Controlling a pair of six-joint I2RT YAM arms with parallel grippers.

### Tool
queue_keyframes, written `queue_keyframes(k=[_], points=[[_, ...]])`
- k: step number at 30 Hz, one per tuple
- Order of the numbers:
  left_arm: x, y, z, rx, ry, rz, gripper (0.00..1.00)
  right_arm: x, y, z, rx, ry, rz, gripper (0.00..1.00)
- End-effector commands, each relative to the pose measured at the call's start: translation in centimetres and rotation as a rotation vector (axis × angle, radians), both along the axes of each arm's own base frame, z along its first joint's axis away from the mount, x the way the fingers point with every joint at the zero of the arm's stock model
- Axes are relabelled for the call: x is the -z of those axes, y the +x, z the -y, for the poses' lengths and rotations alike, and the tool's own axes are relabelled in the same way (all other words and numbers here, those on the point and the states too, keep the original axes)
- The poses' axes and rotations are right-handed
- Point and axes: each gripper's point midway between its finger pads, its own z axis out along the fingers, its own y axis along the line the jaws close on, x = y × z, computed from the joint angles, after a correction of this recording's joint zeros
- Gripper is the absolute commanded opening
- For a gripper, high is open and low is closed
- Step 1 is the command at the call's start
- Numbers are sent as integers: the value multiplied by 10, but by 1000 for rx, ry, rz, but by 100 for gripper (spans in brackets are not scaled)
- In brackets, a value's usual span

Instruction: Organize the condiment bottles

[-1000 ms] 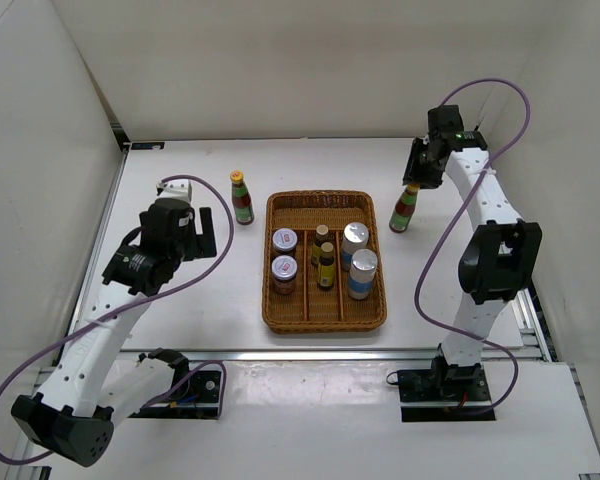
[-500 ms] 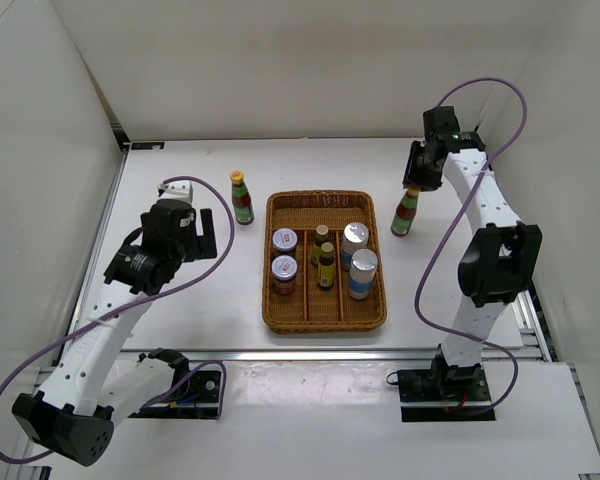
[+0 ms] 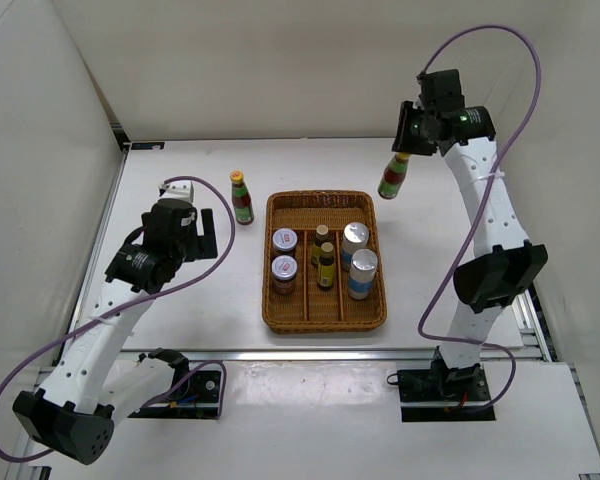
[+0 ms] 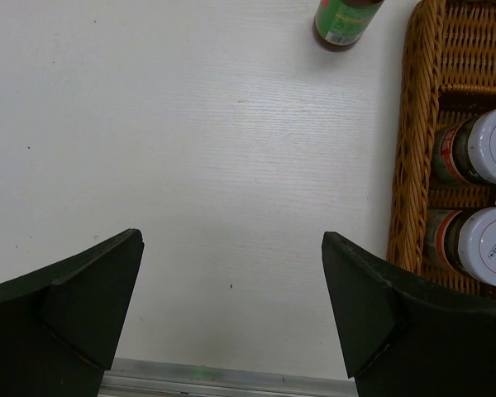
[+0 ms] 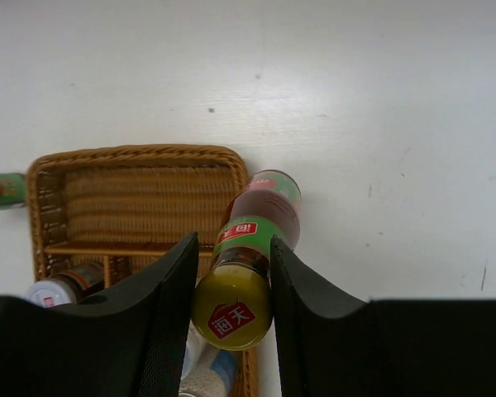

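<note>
My right gripper (image 3: 408,140) is shut on a tall yellow-capped bottle (image 3: 394,176) with a red and green label and holds it in the air beyond the far right corner of the wicker tray (image 3: 325,316). In the right wrist view the bottle (image 5: 246,263) hangs between my fingers (image 5: 169,289). The second tall bottle (image 3: 242,197) stands on the table left of the tray; its base shows in the left wrist view (image 4: 344,21). Two white-lidded jars (image 3: 284,240), two tiny dark bottles (image 3: 326,262) and two silver-topped cylinders (image 3: 362,270) stand in the tray. My left gripper (image 4: 231,306) is open and empty above the table.
The tray (image 5: 132,165) has an unfilled far compartment. White walls close the table at the back and both sides. A metal rail (image 4: 223,380) runs along the near table edge.
My right gripper has lifted the tall bottle off the table right of the tray and carried it up and slightly left. The left arm has barely moved.
</note>
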Motion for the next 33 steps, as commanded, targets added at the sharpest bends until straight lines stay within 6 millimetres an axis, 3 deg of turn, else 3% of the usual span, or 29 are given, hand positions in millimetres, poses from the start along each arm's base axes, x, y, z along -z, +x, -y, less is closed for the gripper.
queue_keyframes(k=[1,4,13,14,18,23,29,33], points=[[-4,2,-2,-19,-6,23,100,-63,-8,-39,-133,61,177,0],[-2,3,-2,-19,-2,14,100,-65,-9,-68,-209,94,193,0],[-2,3,-4,-26,3,16,100,1,-3,-130,-333,60,122,0],[-2,3,-4,-26,3,16,100,15,-5,-133,-334,44,103,0],[-4,2,-4,-26,0,25,100,39,8,-139,-327,18,113,0],[-4,2,-4,-26,0,25,100,60,14,-139,-324,-6,87,0],[-4,2,-4,-26,0,25,100,65,13,-133,-294,-23,83,0],[-4,2,-4,-26,0,25,100,29,6,-131,-280,-11,141,0]])
